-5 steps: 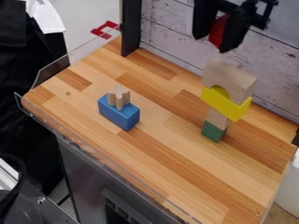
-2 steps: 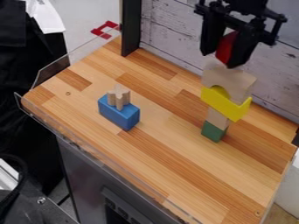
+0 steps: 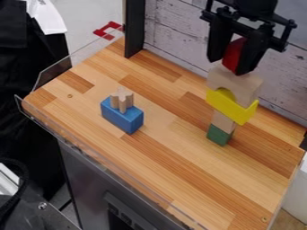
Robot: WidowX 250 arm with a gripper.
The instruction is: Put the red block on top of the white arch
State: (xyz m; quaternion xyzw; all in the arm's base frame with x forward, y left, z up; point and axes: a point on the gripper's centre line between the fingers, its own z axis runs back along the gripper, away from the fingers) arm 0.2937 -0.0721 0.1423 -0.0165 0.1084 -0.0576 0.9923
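The tool, pinching the red block, has come down from its earlier place to right by the top of the pale arch.

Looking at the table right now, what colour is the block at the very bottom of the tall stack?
Green; it shows best in the camera view.
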